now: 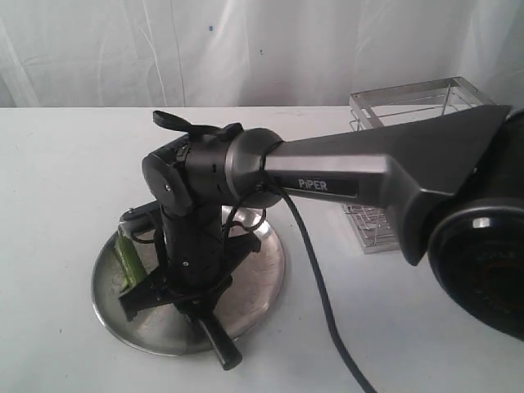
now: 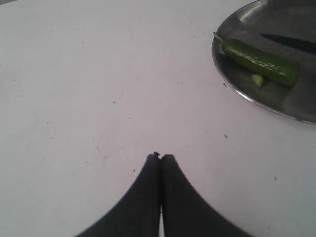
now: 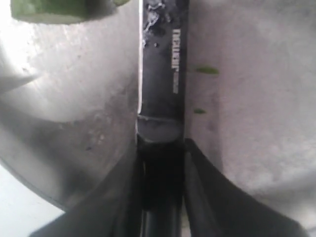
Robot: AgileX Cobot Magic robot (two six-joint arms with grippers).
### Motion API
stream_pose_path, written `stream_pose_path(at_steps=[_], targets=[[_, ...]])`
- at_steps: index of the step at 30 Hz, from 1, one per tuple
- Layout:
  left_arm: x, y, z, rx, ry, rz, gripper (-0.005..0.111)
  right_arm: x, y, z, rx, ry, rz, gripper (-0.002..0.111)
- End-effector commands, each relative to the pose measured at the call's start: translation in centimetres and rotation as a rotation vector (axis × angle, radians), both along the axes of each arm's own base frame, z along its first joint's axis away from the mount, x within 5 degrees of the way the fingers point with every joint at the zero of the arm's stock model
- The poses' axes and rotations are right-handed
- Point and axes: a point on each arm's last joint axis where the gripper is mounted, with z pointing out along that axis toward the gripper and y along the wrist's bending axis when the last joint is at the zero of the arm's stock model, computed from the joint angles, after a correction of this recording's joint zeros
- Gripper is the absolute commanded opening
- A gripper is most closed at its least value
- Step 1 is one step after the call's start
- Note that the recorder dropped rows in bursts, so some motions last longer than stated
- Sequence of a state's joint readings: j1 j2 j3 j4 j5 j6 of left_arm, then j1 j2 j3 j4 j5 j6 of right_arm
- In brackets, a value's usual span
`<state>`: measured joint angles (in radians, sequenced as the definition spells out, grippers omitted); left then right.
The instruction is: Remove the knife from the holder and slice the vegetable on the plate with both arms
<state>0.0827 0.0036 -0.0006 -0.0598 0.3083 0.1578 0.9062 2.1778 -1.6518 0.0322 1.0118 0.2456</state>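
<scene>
One slice [image 2: 257, 80] lies on plate [image 2: 296, 106]; right end effector [image 3: 163, 148] grips knife [image 3: 163, 74], left end effector [image 2: 160, 158] closed, empty: unheld vegetable [image 2: 259, 61] may roll.

The table [image 1: 65, 164] has a flat white top, plain and matt; in the left wrist view the table [image 2: 98, 98] shows a few tiny dark specks and faint scratches. Two things stand directly on it. The plate [image 1: 266, 274], round, shallow and shiny grey, lies flat toward the near side of the exterior view, a little left of the middle; its raised rim [image 2: 215, 54] touches the white surface all around as far as can be seen. The holder [image 1: 372, 228], a tall basket of silvery wire, stands upright farther back and to the right, well apart from the plate.
</scene>
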Motion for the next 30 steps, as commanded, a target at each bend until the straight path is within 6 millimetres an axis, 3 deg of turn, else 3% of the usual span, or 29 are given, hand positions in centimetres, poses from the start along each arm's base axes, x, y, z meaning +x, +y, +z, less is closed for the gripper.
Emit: stream_pose_path(at_steps=[1,6,12,21,30], targets=[[0.0,0.0,0.0,-0.005,-0.004,-0.005,0.000,0.5,-1.6,3.3,-0.034,-0.058,0.028,0.000],[0.0,0.0,0.0,-0.005,-0.004,-0.005,0.000,0.2,-3.5,5.3,-0.096,-0.033,0.144,0.000],[0.0,0.0,0.0,-0.005,-0.004,-0.005,0.000,2.2,-6.0,3.7,-0.074,0.056,0.086,0.000],[0.0,0.0,0.0,-0.005,-0.004,-0.005,0.000,2.2,-6.3,1.5,-0.102,0.157,0.135,0.001],[0.0,0.0,0.0,-0.005,-0.004,-0.005,0.000,2.3,-6.2,0.3,-0.122,0.178,0.135,0.019]])
